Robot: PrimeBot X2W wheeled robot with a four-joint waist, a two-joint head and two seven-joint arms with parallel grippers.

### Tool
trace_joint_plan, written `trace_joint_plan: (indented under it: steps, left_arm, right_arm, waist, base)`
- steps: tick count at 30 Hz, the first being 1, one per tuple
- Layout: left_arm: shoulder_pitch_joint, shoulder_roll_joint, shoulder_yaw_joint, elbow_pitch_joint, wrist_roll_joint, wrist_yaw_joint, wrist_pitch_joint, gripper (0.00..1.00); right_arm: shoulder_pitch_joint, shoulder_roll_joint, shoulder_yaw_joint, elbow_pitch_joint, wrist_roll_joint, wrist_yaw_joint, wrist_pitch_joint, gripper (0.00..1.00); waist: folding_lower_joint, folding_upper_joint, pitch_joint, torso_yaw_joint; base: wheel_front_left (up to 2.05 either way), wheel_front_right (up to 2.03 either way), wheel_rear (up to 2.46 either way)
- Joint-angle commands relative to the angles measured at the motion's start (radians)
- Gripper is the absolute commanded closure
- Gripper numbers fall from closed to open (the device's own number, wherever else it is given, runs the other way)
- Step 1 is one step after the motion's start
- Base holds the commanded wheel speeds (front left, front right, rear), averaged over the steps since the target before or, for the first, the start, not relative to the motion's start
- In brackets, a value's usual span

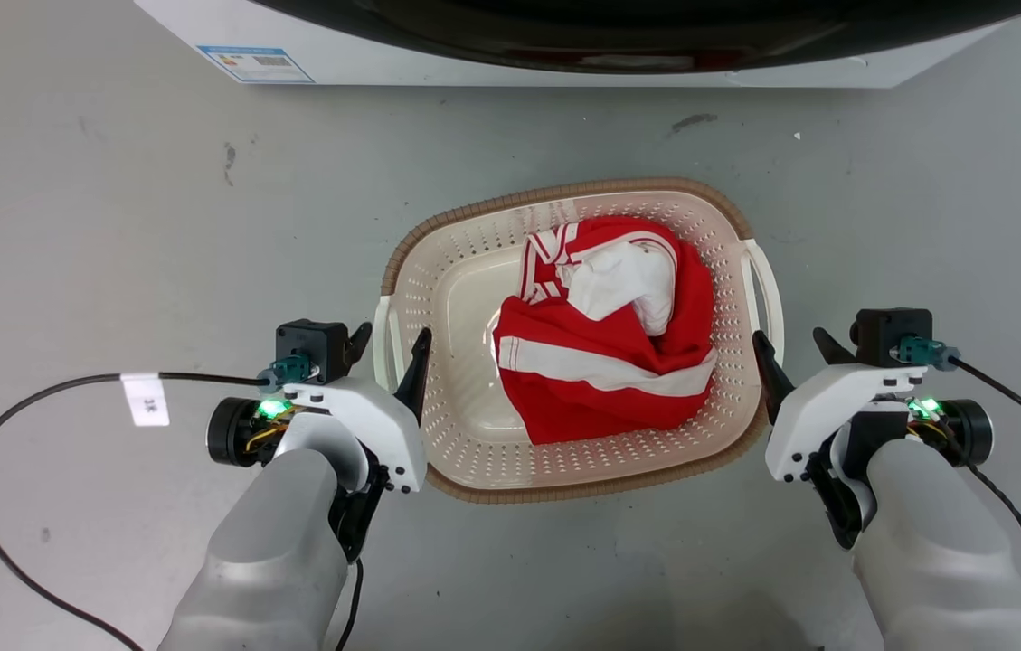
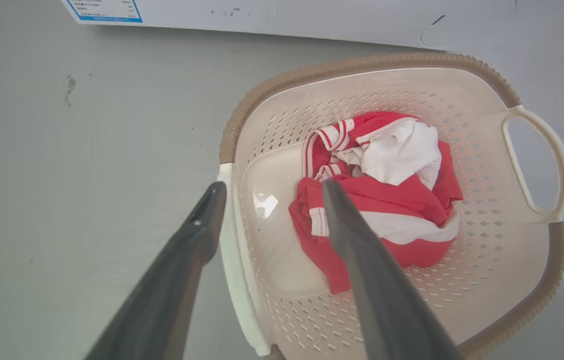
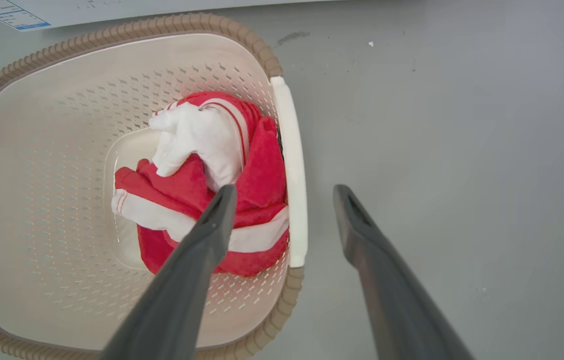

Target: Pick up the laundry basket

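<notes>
Grey floor [image 1: 112,226] at frame centre bears the laundry basket [image 1: 564,495], with left gripper [image 1: 394,334] and right gripper [image 1: 789,335] holding fingers open around its white handles [image 1: 773,298]; uneven closing could tip out the red-and-white garment [image 1: 609,380].

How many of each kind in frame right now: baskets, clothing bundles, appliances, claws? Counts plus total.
laundry basket: 1
red-and-white clothing bundle, inside the basket: 1
washer: 1
claws, both open: 2 (left claw, right claw)
Total: 5
</notes>
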Motion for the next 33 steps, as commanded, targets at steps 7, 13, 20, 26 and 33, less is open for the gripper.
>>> trace_joint_plan:
  steps: [7,13,20,26,33]
  left_arm:
    - [-0.052,0.022,-0.096,0.068,-0.106,-0.002,0.058,0.0]
    - [-0.084,0.041,-0.145,0.113,-0.161,-0.002,0.086,0.0]
    - [-0.143,0.057,-0.178,0.158,-0.208,-0.001,0.11,0.0]
    - [-0.175,0.053,-0.198,0.203,-0.24,-0.001,0.141,0.0]
    - [-0.201,0.053,-0.206,0.232,-0.282,-0.001,0.175,0.64]
  right_arm:
    - [-0.101,-0.001,0.06,0.14,0.044,0.0,-0.005,0.0]
    - [-0.162,-0.001,0.127,0.197,0.094,0.0,-0.006,0.0]
    - [-0.209,-0.001,0.213,0.225,0.162,0.0,0.02,0.0]
    - [-0.218,-0.001,0.285,0.227,0.23,0.0,0.044,0.0]
    - [-0.229,0.0,0.354,0.227,0.304,0.0,0.072,1.0]
  waist:
    - [-0.0002,0.0,0.036,-0.014]
    - [-0.0002,0.0,0.073,-0.025]
    - [-0.0002,0.0,0.114,-0.039]
    - [-0.0002,0.0,0.129,-0.044]
    - [-0.0002,0.0,0.146,-0.05]
  base:
    - [0.0,0.0,0.0]
    - [0.0,0.0,0.0]
    - [0.0,0.0,0.0]
    - [0.0,0.0,0.0]
    - [0.0,0.0,0.0]
